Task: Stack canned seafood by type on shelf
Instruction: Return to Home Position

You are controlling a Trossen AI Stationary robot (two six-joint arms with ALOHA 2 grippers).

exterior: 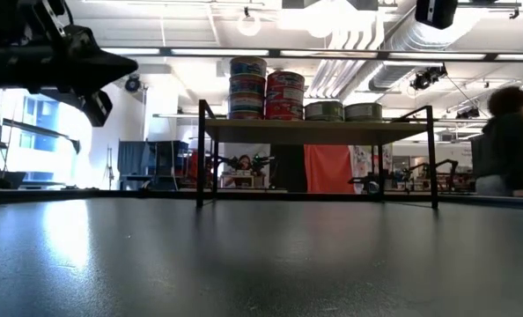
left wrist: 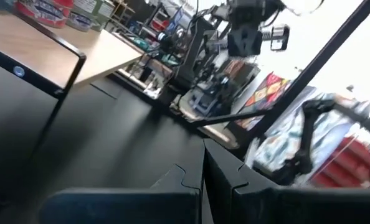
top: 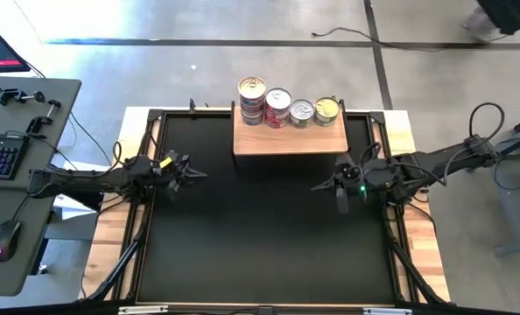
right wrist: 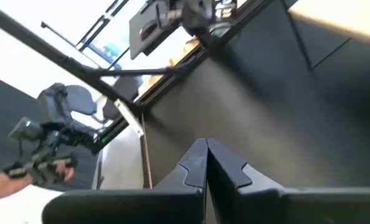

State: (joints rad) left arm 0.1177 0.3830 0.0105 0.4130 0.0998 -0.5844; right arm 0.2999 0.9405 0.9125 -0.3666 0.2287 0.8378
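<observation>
Now, you had both arms low over the black table [top: 269, 254], with the shelf [top: 286, 140] standing at its far edge between them. Your left gripper [top: 193, 172] hung over the table's left side, well apart from the shelf. Its fingers [left wrist: 225, 177] were pressed together on nothing. Your right gripper [top: 319, 186] sat over the right side, near the shelf's right front corner. It was likewise pinched closed and empty, as its own wrist view showed.

All the canned seafood I could see stood in a row along the back of the shelf. The blue-pink stack [top: 252, 99] was at the left end, with the red stack [top: 277, 107] just beside it. Then came the silver-lidded tins [top: 301, 111] and the gold-lidded tins [top: 327, 109]. In the low view the blue-pink stack was the tallest, the red one a little lower, and the two right-hand piles much lower.

I judged the sorting as good as finished, so the danger lay in the retreat. The right gripper was the closer to the shelf. A wide swing of that arm toward home could have clipped the corner or the dark leg frame. A knock there would have shaken the tall blue-pink stack first, since smooth tins slide easily on one another. You would have done best to draw each arm back from the shelf before lifting it.
</observation>
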